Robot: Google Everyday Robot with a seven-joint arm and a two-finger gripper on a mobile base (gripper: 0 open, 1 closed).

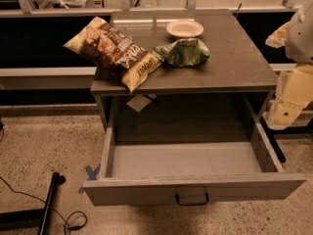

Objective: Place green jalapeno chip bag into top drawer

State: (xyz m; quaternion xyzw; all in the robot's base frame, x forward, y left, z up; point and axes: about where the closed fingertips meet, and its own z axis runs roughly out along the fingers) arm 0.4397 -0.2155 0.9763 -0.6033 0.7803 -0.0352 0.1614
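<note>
The green jalapeno chip bag (184, 52) lies crumpled on the grey cabinet top (234, 58), right of centre and just in front of a white bowl. The top drawer (195, 187) is pulled fully out toward me, and its grey floor is bare. Its dark loop handle (191, 199) is at the centre of the front panel. My gripper (286, 109) hangs at the right edge of the view, beside the cabinet's right side and well above the open drawer. It is apart from the bag and holds nothing that I can see.
A larger brown-and-yellow chip bag (112, 50) lies on the cabinet's left part and overhangs the left and front edges. A white bowl (184, 28) sits at the back centre. A black pole and cable (49, 204) lie on the floor at the lower left. A rail and shelf run behind the cabinet.
</note>
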